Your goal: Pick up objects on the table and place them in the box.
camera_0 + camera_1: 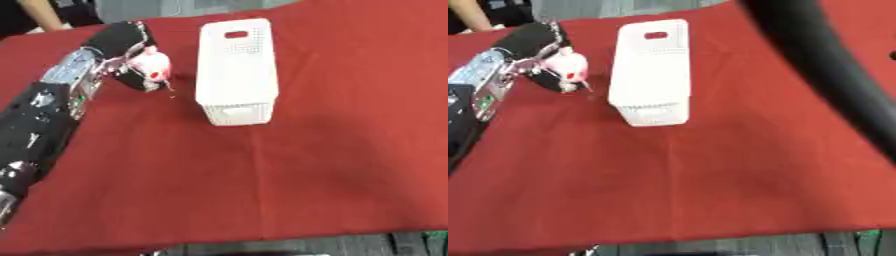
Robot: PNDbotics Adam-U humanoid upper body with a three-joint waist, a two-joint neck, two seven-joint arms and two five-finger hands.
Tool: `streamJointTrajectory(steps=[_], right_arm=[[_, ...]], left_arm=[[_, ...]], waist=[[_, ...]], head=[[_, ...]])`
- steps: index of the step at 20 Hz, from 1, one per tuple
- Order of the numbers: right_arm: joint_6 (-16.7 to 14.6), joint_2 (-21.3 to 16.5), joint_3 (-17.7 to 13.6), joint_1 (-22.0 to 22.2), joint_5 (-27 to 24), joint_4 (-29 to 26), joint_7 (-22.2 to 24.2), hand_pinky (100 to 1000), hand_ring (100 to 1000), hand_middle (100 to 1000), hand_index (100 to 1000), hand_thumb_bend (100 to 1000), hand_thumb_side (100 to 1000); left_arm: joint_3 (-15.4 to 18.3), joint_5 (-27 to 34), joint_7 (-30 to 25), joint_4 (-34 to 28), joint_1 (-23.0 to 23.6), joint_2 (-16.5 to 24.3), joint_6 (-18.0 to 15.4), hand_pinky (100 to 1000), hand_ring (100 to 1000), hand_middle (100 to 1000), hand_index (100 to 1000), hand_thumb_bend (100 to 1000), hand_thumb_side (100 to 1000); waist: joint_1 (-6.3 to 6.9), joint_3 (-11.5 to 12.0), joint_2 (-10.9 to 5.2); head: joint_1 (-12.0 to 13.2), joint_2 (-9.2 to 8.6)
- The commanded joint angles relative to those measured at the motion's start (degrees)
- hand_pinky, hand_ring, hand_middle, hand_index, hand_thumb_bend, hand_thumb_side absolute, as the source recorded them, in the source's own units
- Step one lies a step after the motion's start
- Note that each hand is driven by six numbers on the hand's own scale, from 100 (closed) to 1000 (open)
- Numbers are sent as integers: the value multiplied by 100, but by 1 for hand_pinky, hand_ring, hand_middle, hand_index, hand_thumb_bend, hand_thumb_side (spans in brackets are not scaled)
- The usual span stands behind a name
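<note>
Left eye view showed the left hand (pixel 131 70) with fingers curled round a small white-and-red object (pixel 154 66), held just left of the white box (pixel 236 70). Object looked light and rigid, probably best pinched across its body. Right hand not visible. Red cloth surface (pixel 262 175); floor edge below.
</note>
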Motion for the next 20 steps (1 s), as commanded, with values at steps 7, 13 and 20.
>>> streamJointTrajectory(steps=[7, 13, 20], right_arm=[[41, -70, -10, 18, -25, -78, 27, 631, 738, 808, 736, 114, 780], [44, -57, -10, 18, -44, -78, 34, 631, 738, 808, 736, 115, 780], [40, -52, 0, 10, -61, -78, 52, 631, 738, 808, 736, 116, 779]], left_arm=[[-61, 863, -304, -748, -351, 282, 111, 100, 100, 100, 207, 263, 100], [-251, 858, -550, -803, -468, 69, -2, 100, 100, 100, 211, 250, 100], [-487, 756, -735, -662, -712, -285, -199, 100, 100, 100, 213, 241, 100]], waist=[[-4, 26, -175], [-15, 0, -191], [-16, -82, -199]], head=[[-51, -41], [-27, -41], [2, -41]])
